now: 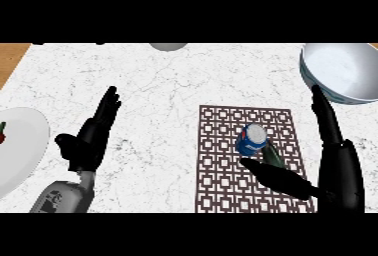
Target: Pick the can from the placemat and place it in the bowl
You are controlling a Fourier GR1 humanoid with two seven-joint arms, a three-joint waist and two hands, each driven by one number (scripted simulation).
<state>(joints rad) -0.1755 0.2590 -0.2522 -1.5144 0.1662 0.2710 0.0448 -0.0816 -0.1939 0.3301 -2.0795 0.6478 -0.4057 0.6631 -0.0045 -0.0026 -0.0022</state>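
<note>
Can (pixel 251 139) sits upright on the placemat (pixel 221 175), blue with a pale top, a bit right of the mat's centre. Only the head view to go on here, so here's what it shows.

The right hand (pixel 325 165) is right next to the can. Its fingers (pixel 325 117) point straight up toward the bowl (pixel 341 70) and the thumb (pixel 272 176) reaches across the mat below the can. So the hand is spread wide with nothing in it. The can sits in the gap between thumb and fingers. Whether the thumb actually touches it, I can't tell from this angle.

The bowl is white, at the far right corner of the tabletop (pixel 162 85), well apart from the can but straight ahead of that hand.

The left hand (pixel 87 140) is resting on the left side, fingers straight and holding nothing. A white plate (pixel 22 145) with something red on it sits at the far left.

My take on the grab: get the hand further around the can so fingers and thumb land on opposite sides, around mid-height, before curling in. It's tall and narrow, so a nudge from one side would probably tip it. Then lift straight up before swinging toward the bowl, high enough to clear the rim.
</note>
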